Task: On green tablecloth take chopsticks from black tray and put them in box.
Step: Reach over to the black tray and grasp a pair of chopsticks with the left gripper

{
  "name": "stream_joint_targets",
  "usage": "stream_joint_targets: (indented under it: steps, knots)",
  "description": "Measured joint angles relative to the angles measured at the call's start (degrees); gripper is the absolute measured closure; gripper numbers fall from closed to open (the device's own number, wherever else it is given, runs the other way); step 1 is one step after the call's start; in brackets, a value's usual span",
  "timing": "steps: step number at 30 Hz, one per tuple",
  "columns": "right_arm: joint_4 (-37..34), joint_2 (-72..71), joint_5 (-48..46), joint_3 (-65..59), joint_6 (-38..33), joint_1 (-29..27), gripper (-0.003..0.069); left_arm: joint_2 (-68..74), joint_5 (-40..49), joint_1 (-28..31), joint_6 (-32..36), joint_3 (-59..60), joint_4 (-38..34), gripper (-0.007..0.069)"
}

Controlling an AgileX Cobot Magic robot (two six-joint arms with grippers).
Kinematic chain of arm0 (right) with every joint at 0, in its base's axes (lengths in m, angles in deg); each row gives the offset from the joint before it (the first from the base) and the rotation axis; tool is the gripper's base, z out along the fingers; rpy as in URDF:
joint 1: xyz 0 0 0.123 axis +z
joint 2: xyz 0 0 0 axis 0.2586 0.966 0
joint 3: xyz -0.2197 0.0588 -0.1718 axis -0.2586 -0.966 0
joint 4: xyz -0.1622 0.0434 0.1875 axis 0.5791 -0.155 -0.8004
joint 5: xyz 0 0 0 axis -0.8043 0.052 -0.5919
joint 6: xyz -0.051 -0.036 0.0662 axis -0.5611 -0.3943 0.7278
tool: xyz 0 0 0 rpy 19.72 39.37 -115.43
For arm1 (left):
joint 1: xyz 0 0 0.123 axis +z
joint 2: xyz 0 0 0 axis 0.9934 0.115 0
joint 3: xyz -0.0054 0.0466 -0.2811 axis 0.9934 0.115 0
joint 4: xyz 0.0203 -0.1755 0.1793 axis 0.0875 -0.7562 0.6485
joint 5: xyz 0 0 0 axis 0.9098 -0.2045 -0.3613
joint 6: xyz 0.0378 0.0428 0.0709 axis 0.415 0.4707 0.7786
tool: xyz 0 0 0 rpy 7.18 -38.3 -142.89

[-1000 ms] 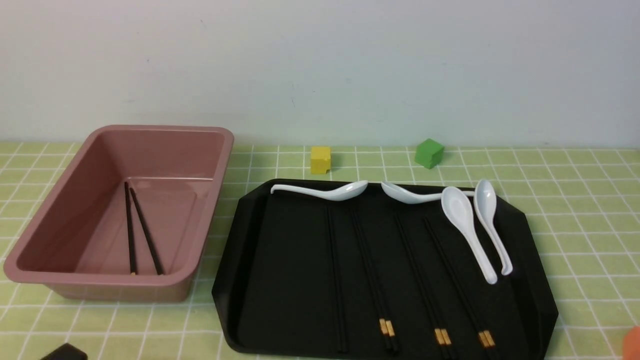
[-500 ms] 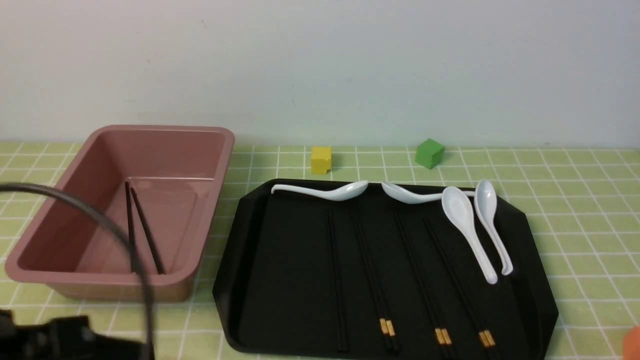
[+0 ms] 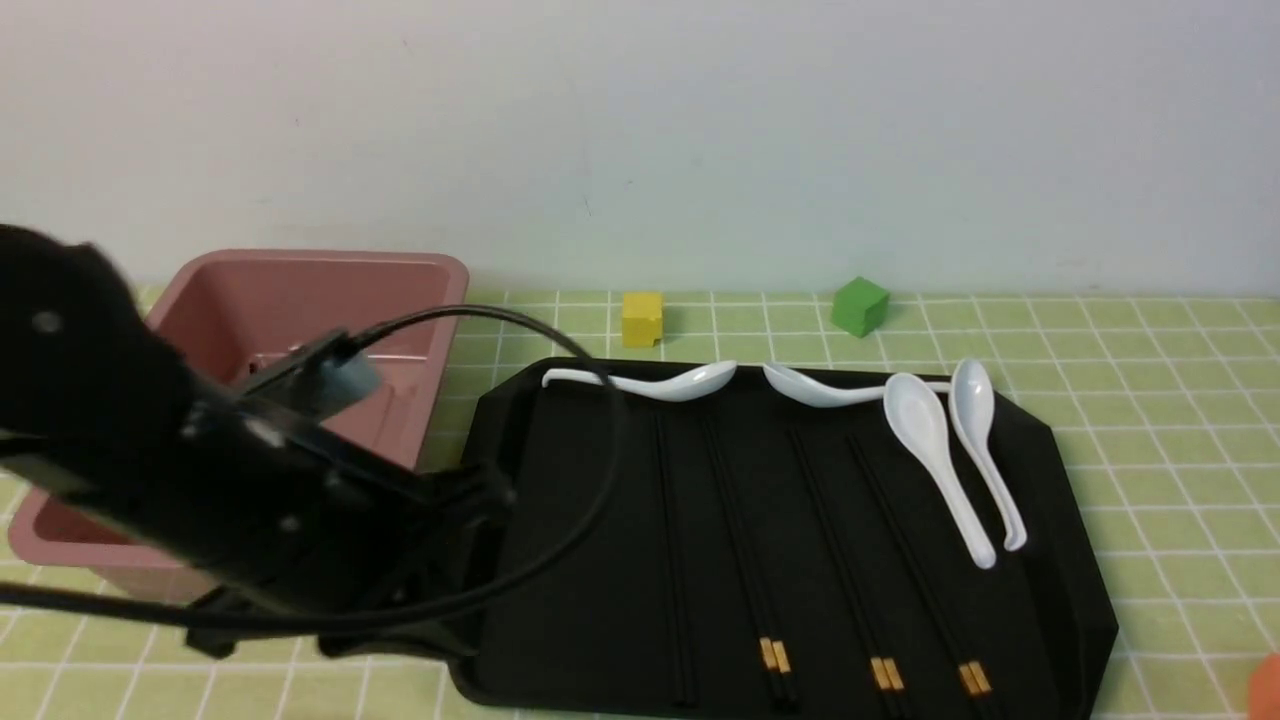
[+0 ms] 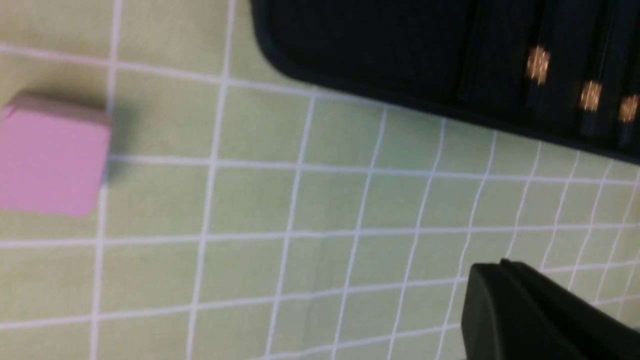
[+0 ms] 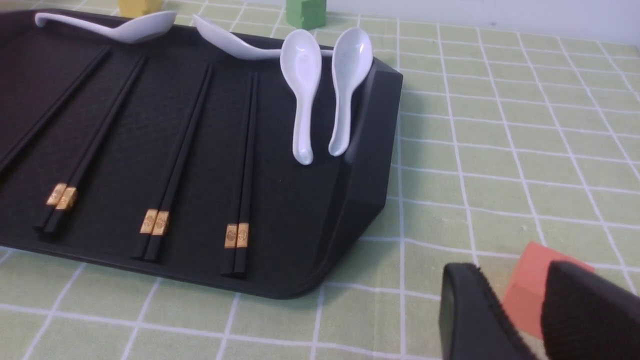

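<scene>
The all-black chopsticks [image 3: 668, 520] lie leftmost in the black tray [image 3: 1075, 520] on the green tablecloth [image 3: 1160, 400]; they also show in the right wrist view [image 5: 50, 112]. My left arm crosses in front of the pink box [image 3: 330, 285] and hides most of its inside. My left gripper [image 3: 490, 492] hangs above the tray's left edge, blurred. In the left wrist view the left gripper [image 4: 500, 280] looks shut and empty, over cloth in front of the tray's corner [image 4: 375, 50]. My right gripper [image 5: 512, 272] is open and empty, low over the cloth off the tray's near right corner [image 5: 370, 200].
Three gold-banded black pairs [image 3: 860, 560] and several white spoons [image 3: 930, 450] lie in the tray. A yellow cube [image 3: 641, 318] and a green cube [image 3: 858, 306] stand behind it. An orange cube [image 5: 530, 280] sits by my right gripper, a pink cube [image 4: 50, 160] near the tray's near left corner.
My left arm has risen from the bottom left and swung forward and right, now covering the box front and reaching the tray's left edge. Nothing on the table has moved.
</scene>
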Motion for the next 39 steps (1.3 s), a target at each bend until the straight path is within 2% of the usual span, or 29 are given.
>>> stream_joint_targets:
  steps: [4,7,11,15,23,34,36,39]
  knots:
    - [0.0,0.0,0.0,0.0,0.0,0.0,0.0419,7.1,-0.8,-6.7,-10.8,-6.6,9.7,0.0565]
    - [0.0,0.0,0.0,0.0,0.0,0.0,0.0419,14.0,-0.2,-9.9,-16.6,-13.1,15.6,0.0479]
    - [0.0,0.0,0.0,0.0,0.0,0.0,0.0419,23.3,0.9,-11.6,-19.6,-21.1,18.5,0.0363]
    - [0.0,0.0,0.0,0.0,0.0,0.0,0.0419,31.4,1.3,-11.8,-19.9,-28.0,18.4,0.0316]
    - [0.0,0.0,0.0,0.0,0.0,0.0,0.0419,41.3,1.3,-11.8,-19.9,-35.0,19.5,0.0316]
    - [0.0,0.0,0.0,0.0,0.0,0.0,0.0419,45.2,0.5,-11.8,-19.9,-36.2,20.1,0.033]
    - [0.0,0.0,0.0,0.0,0.0,0.0,0.0419,45.4,0.9,-11.8,-19.6,-36.3,20.1,0.0359]
    - [0.0,0.0,0.0,0.0,0.0,0.0,0.0419,45.3,2.0,-11.7,-17.9,-36.3,20.2,0.0489]
